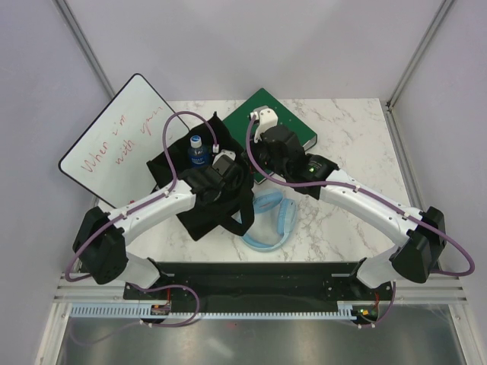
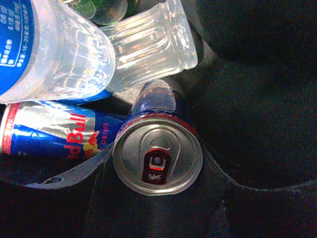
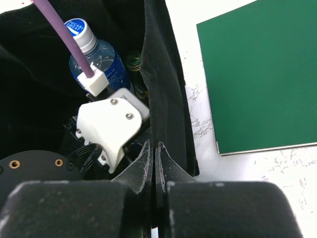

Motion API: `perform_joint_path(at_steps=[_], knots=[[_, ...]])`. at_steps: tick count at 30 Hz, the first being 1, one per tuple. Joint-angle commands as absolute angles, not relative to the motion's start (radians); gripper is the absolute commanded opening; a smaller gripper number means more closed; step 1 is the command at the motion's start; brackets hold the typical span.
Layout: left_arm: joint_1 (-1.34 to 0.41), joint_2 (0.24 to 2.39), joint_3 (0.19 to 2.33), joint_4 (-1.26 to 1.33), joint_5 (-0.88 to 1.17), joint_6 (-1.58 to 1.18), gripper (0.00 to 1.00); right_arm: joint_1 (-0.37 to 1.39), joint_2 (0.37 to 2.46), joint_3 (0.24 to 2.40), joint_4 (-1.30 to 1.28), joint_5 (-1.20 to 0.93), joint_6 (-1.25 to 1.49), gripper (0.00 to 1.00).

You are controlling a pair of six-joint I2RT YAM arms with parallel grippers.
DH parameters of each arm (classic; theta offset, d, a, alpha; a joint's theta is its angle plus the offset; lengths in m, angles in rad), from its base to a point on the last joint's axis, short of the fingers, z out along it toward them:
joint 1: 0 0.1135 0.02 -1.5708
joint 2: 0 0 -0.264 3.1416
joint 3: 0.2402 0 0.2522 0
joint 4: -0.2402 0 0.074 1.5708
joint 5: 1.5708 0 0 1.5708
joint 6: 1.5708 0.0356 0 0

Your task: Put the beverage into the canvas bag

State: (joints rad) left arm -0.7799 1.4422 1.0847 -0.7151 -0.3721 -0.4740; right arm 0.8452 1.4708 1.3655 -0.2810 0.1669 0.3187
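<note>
The black canvas bag (image 1: 204,219) lies open left of centre. Inside it, the left wrist view looks down on the silver top of a Red Bull can, the beverage (image 2: 157,158), leaning among other drinks on the bag's dark fabric (image 2: 257,104). My left gripper (image 1: 218,176) reaches into the bag. It holds the can. My right gripper (image 3: 154,148) is shut on the bag's right rim (image 3: 163,74), holding the fabric up.
Also in the bag are a second Red Bull can (image 2: 49,133) on its side, a blue-capped clear bottle (image 3: 91,54), another clear bottle (image 2: 148,44) and a green bottle (image 3: 134,67). A green binder (image 1: 289,125) lies behind, a whiteboard (image 1: 122,141) left, light-blue headphones (image 1: 270,224) in front.
</note>
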Motion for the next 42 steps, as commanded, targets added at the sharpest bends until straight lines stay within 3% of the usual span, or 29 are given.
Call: perform_joint_path(at_steps=[1,12,21,26,42], knots=[[-0.787,1.483,1.078,-0.703,-0.359,-0.522,0.11,0.844,1.430,1.364,-0.186,0.181,0.321,0.00],[-0.787,1.417,1.098,-0.724,-0.331,-0.528,0.46,0.844,1.428,1.362,-0.178,0.175,0.316,0.00],[-0.787,1.341,1.204,-0.831,-0.327,-0.538,0.63,0.842,1.433,1.353,-0.178,0.181,0.316,0.00],[-0.787,1.278,1.262,-0.854,-0.305,-0.535,0.84,0.844,1.431,1.347,-0.179,0.181,0.321,0.00],[-0.785,1.134,1.540,-0.887,-0.367,-0.399,0.88,0.842,1.431,1.351,-0.189,0.163,0.334,0.03]])
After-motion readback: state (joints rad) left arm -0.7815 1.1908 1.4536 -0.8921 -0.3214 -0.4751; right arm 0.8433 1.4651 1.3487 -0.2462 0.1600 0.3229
